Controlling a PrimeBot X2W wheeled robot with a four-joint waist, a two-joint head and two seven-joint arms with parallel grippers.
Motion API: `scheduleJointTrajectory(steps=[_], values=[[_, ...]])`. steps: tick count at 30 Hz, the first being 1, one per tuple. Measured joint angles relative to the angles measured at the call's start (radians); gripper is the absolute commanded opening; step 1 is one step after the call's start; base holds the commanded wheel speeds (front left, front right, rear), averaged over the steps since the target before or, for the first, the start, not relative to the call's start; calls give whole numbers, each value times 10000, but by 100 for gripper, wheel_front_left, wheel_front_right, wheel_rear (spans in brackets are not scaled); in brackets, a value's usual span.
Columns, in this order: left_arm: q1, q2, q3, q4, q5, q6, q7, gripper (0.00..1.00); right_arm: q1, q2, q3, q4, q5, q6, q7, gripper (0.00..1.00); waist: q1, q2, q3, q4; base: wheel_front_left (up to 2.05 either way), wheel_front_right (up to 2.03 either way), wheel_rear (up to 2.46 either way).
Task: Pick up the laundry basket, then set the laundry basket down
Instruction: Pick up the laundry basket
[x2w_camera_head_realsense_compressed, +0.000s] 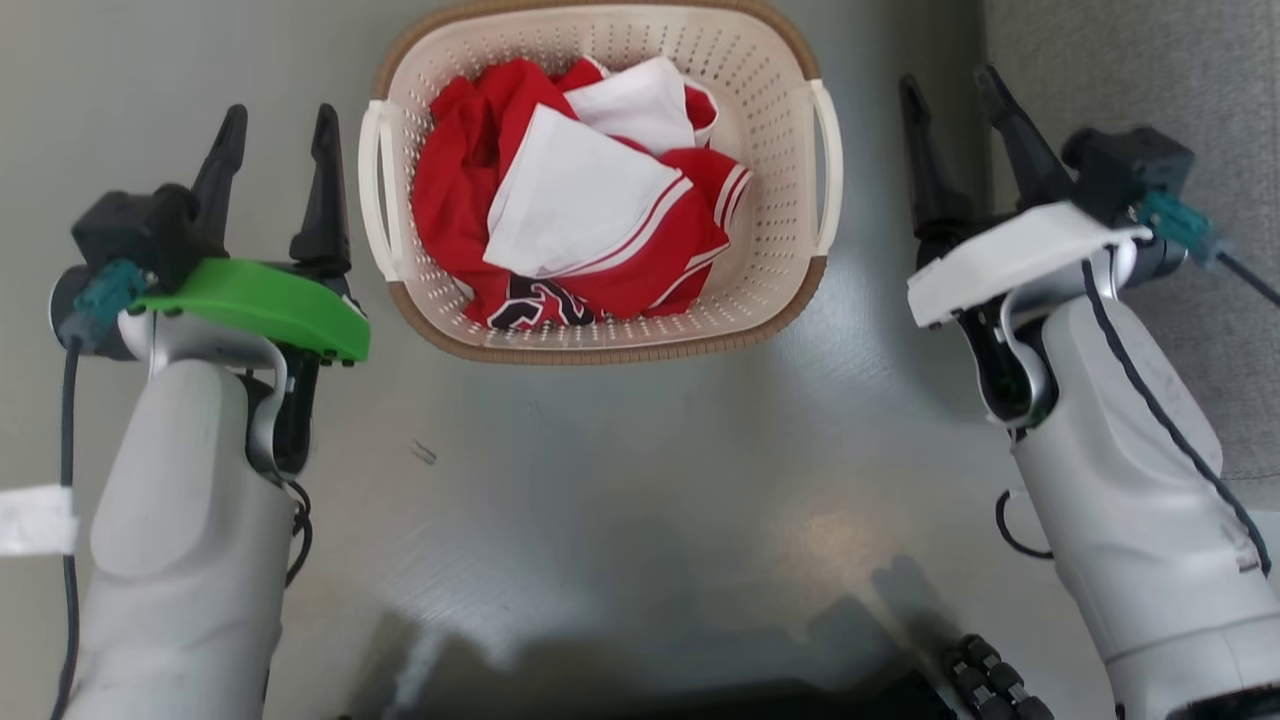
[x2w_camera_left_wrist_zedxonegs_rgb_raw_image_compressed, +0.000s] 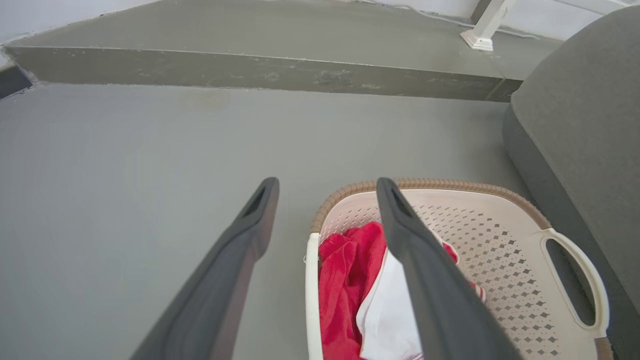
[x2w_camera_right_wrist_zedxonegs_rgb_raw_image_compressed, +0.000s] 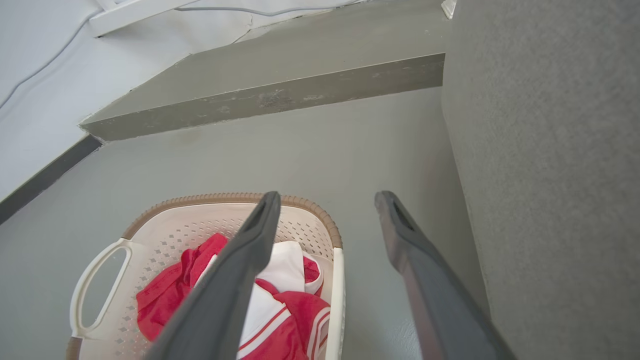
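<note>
Left pincer (x2w_camera_head_realsense_compressed: 280, 115) spread apart, empty, just left of the laundry basket (x2w_camera_head_realsense_compressed: 775, 150). Basket stands on the grey floor (x2w_camera_head_realsense_compressed: 600, 480) between both arms, red and white clothes (x2w_camera_head_realsense_compressed: 560, 200) heaped inside. Right pincer (x2w_camera_head_realsense_compressed: 950, 85) also spread, empty, near the basket's right side, grey padded seat (x2w_camera_head_realsense_compressed: 1150, 60) past it.

The smooth grey floor (x2w_camera_head_realsense_compressed: 620, 470) carries the laundry basket (x2w_camera_head_realsense_compressed: 770, 140), standing upright near a grey upholstered seat (x2w_camera_head_realsense_compressed: 1150, 60). A white strip (x2w_camera_head_realsense_compressed: 35, 520) lies well apart from the basket. A raised step (x2w_camera_left_wrist_zedxonegs_rgb_raw_image_compressed: 250, 75) rises beyond.
</note>
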Motion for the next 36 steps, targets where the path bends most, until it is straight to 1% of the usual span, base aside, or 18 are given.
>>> scheduleJointTrajectory(steps=[7,18,26,30,36], values=[[-825,33,-222,1022,-82,-2,297,100,-844,4,58,928,144,-2,255,100,0,0,479,58,0,0,0],[-1686,19,-414,2199,-290,-4,600,100,-1730,2,280,2240,487,-21,621,100,-1,0,1150,122,0,0,0],[-2339,-4,-947,2853,-345,-27,790,100,-2359,-2,823,2978,1570,31,1014,100,-1,0,1612,182,0,0,0],[-2576,-33,-1126,3281,-445,-35,968,100,-2616,-4,1147,3281,1697,71,1095,100,-1,0,1808,222,0,0,0],[-3033,-123,-1360,3733,-872,-35,1241,100,-3078,-10,1488,3697,2138,59,1300,100,0,0,2039,274,0,0,0]])
